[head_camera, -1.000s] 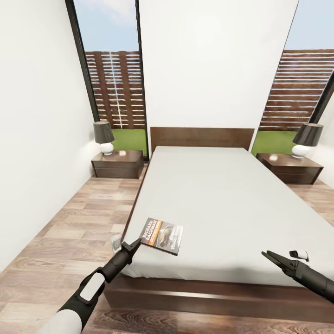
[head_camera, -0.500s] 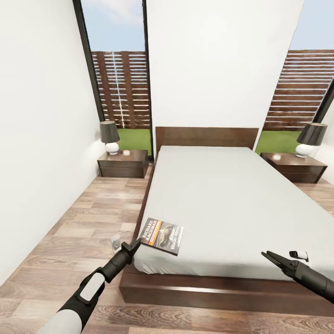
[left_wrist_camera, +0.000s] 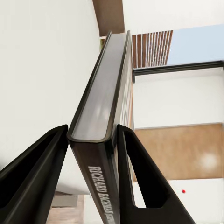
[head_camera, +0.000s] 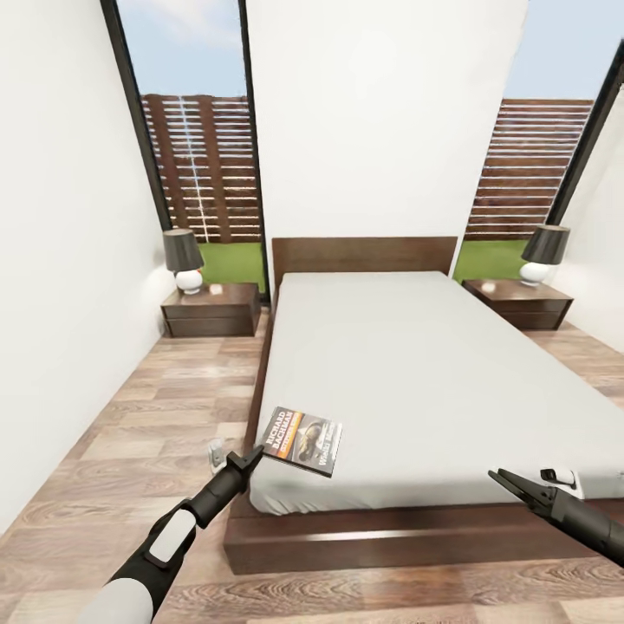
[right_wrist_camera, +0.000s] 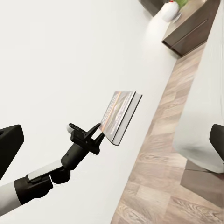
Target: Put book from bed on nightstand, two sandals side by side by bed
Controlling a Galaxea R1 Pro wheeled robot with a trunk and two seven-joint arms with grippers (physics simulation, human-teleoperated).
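My left pincer [head_camera: 256, 454] is closed on the spine edge of the small thick hardcover book [head_camera: 302, 440] with the dark photo cover; my left wrist view shows a finger [left_wrist_camera: 140, 186] pressed to each side of the spine. The book juts out ahead of that pincer, above the near corner of the large low bed [head_camera: 416, 373] with its pale grey mattress. Far beyond the pincer, against the white wall, sits a low dark brown nightstand [head_camera: 211, 309] carrying a black-shaded lamp [head_camera: 184, 259]. My right pincer [head_camera: 500, 477] holds nothing; I cannot tell how far it is parted. It hovers at the bed's foot. Well past it stands the other nightstand [head_camera: 518, 303].
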